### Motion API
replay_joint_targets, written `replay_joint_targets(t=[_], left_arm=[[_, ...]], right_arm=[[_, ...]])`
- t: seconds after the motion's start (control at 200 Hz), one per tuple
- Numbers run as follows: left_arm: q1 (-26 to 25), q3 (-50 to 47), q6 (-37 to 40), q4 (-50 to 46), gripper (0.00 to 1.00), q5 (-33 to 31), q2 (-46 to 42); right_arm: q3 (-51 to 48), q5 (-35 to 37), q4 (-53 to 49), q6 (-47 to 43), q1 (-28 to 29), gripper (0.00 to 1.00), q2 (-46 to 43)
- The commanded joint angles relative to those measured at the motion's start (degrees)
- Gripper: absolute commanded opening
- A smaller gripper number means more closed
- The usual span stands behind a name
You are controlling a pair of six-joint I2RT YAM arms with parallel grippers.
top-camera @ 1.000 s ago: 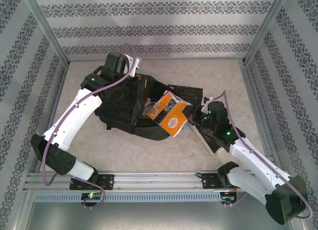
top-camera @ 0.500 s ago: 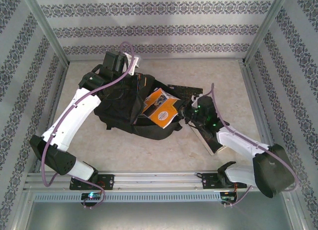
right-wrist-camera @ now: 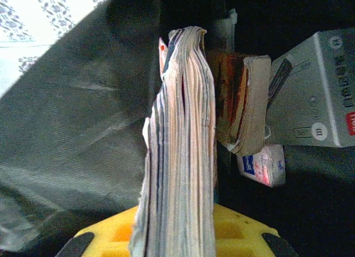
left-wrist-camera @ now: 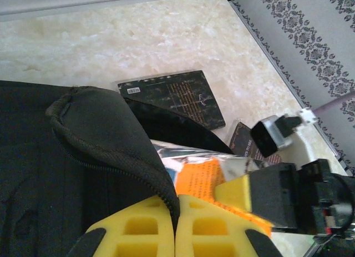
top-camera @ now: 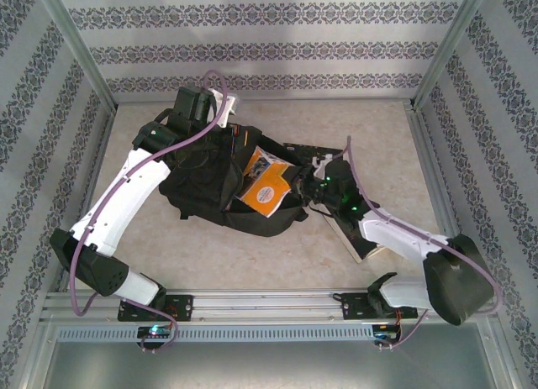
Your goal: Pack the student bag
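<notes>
Pushed further left into the mouth of the student bag [top-camera: 210,183] than a second ago: the orange book [top-camera: 267,185], with the right arm [top-camera: 403,238] reaching further in behind it. Lies slumped at the middle of the worktop [top-camera: 378,128], mouth turned toward that arm. Kept open by the left jaws, pinched together on the zip-edged rim [left-wrist-camera: 116,157] and lifting that flap, evidently to leave a gap for the book to pass under.

Right jaws clamped on the book's near edge, pages standing upright between the yellow pads [right-wrist-camera: 238,229], probably so as to slip in narrow side first.

Already inside, seen past the pages from the right wrist: a second, worn book [right-wrist-camera: 247,101], a white box [right-wrist-camera: 313,90] and a small pink-and-white packet [right-wrist-camera: 263,165]. Too dim in there to say how tightly packed.

Outside, on the worktop just beside the bag's mouth: a black-covered book [left-wrist-camera: 177,96]. Under the right arm, another flat book [top-camera: 357,238].

Judged roughly midway: insertion in hand, with seemingly two books left to go in.
</notes>
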Motion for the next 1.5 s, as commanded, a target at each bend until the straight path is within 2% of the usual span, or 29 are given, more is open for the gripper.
replay_joint_targets(t=[0.0,0.11,0.32,0.495,0.59,0.74,0.829,0.924,1.104,1.184,1.289,1.359,1.419,1.494], left_arm=[[0.35,3.57,1.39,4.65,0.0,2.36,-3.46],[0.32,3.61,1.29,5.45,0.0,2.3,-4.48],[0.66,3.27,1.25,6.87,0.0,2.68,-5.62],[1.64,2.67,0.01,8.23,0.0,3.45,-5.95],[2.69,0.99,-1.52,9.91,0.0,4.76,-6.19],[4.98,-3.26,-3.61,13.08,0.0,5.27,-6.66],[6.29,-6.13,-5.02,15.8,0.0,5.82,-6.95],[6.96,-8.25,-5.61,17.42,0.0,6.05,-6.43],[7.65,-11.96,-6.51,20.09,0.0,5.49,-5.39],[7.86,-13.03,-7.23,20.76,0.0,5.84,-4.97],[7.71,-14.58,-8.65,21.16,0.0,7.46,-4.06],[7.36,-15.89,-9.26,21.3,0.0,8.47,-3.06],[6.6,-17.35,-9.7,21.81,0.0,8.53,-2.21],[5.79,-21.09,-11.98,24.75,0.0,8.74,-1.19]], right_arm=[[5.63,-1.67,5.6,-1.63,2.11,0.0,4.58],[10.27,0.08,4.42,-4.61,3.23,0.0,10.45],[21.88,-0.12,8.99,-6.15,6.26,0.01,25.98],[30.77,4.11,11.96,-7.35,9.89,0.28,37.04],[33.19,4.26,11.93,-8.68,10.2,0.47,38.87],[31.04,4.67,5.57,-18.44,9.78,0.7,32.43],[29.85,4.16,-3.06,-26.83,9.61,0.78,26.92],[29.09,5.29,-14.88,-35.23,9.62,0.82,21.62],[21.95,6.25,-22.01,-42.73,8.89,0.83,11.01],[18.58,6.68,-24.75,-44.66,8.29,0.8,5.62],[15.6,12.89,-32.96,-45.75,7.07,0.74,-1.8],[13.28,22.76,-39.24,-45.56,5.35,0.69,-7.64],[10.17,32.05,-42.73,-45.5,3.63,0.69,-12.24],[6.44,37.02,-45.26,-45.0,-1.08,0.7,-16.12]])
